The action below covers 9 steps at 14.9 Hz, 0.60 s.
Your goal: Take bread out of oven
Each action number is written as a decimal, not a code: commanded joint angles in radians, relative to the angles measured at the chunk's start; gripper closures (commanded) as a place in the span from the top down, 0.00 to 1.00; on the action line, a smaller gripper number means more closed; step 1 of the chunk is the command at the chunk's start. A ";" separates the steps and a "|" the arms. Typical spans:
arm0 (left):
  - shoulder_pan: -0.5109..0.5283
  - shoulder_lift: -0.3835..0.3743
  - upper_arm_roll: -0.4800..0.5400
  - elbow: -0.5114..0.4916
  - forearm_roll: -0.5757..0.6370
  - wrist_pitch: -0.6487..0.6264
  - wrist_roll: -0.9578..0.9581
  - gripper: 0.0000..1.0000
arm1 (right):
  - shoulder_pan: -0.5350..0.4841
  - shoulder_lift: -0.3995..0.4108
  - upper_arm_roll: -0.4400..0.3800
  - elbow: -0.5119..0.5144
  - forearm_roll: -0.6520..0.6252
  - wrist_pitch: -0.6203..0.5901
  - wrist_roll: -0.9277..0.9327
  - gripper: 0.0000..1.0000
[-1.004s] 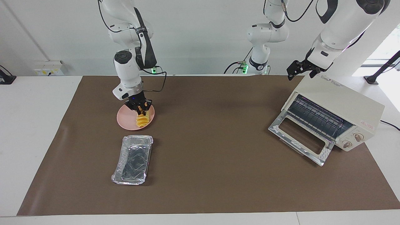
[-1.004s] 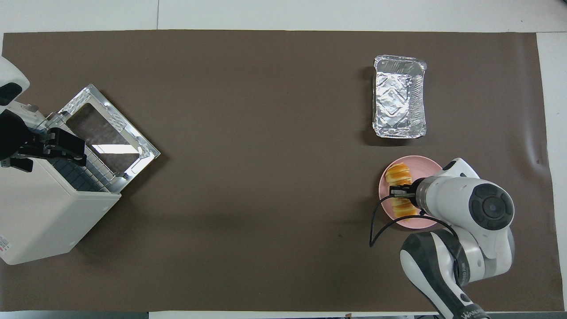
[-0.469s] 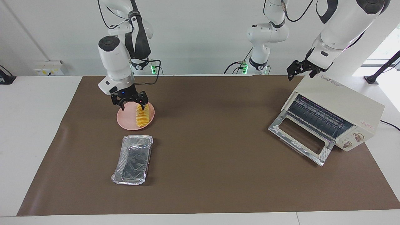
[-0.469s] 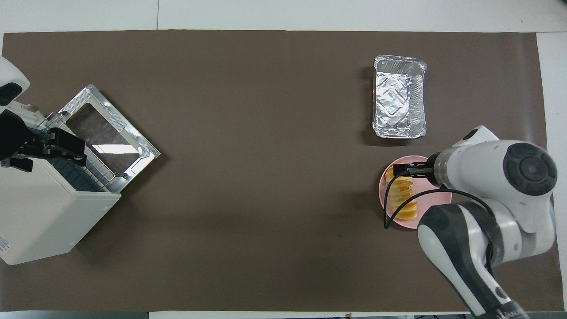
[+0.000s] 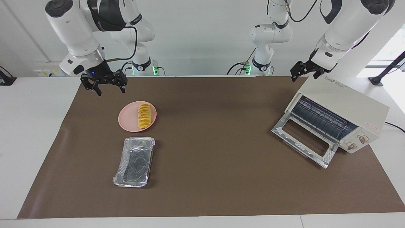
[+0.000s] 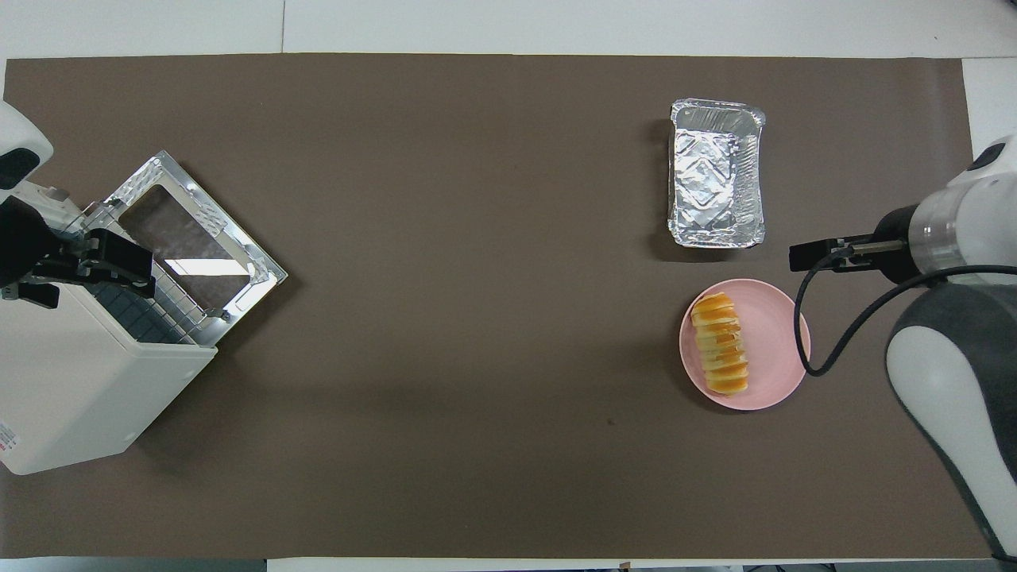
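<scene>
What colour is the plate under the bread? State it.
Pink; the plate carrying the bread shows best in the overhead view.

One camera sits high up across the bench (image 5: 202, 202) and looks back at the robots, so both arms stand along the top of its picture. It is far enough away to see the whole brown mat (image 5: 221, 177) and the wall.

The other camera hangs high above the robots' end and looks almost straight down. The arms come in from the bottom and sides.

Both see the same mat, the oven (image 5: 341, 104) (image 6: 79, 381), the pink plate (image 5: 128, 120) (image 6: 775, 349) and the foil tray (image 5: 134, 161) (image 6: 717, 171). The two pictures are turned halfway round from each other.
</scene>
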 commanded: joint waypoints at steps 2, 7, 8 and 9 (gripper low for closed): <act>0.013 -0.035 -0.005 -0.042 -0.015 0.022 0.003 1.00 | -0.042 0.031 0.008 0.113 -0.037 -0.157 -0.112 1.00; 0.013 -0.035 -0.005 -0.042 -0.015 0.022 0.003 1.00 | -0.083 0.030 0.008 0.112 -0.037 -0.137 -0.120 1.00; 0.013 -0.035 -0.005 -0.042 -0.015 0.022 0.003 1.00 | -0.080 0.031 0.008 0.108 -0.037 -0.137 -0.117 1.00; 0.013 -0.035 -0.005 -0.042 -0.015 0.022 0.003 1.00 | -0.079 0.031 0.008 0.108 -0.037 -0.137 -0.115 1.00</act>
